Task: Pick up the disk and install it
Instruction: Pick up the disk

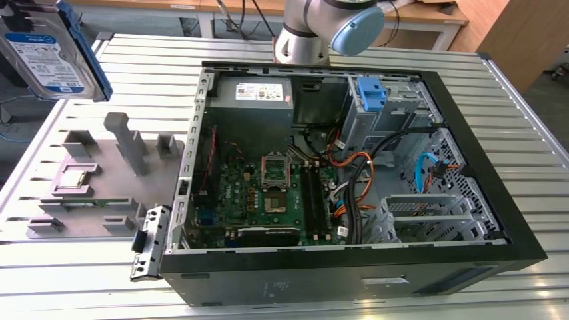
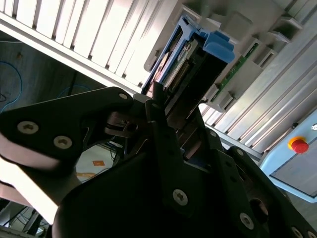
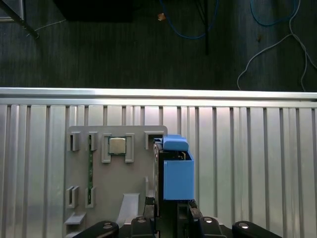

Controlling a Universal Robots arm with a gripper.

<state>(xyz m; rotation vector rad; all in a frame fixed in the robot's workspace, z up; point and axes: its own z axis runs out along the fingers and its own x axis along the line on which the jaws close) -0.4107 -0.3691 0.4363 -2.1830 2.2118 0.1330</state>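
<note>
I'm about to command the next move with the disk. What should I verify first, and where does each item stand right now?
1. The gripper is shut on the disk: ok.
2. The disk is lifted clear of the grey fixture: ok.
3. The computer case has its side open: ok.
4. A free slot in the drive cage: cannot tell; a blue bracket sits there.
5. The black cables are clear of the cage: cannot tell.

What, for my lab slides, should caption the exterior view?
Disk held aloft over the grey fixture tray, beside the open computer case.
</note>
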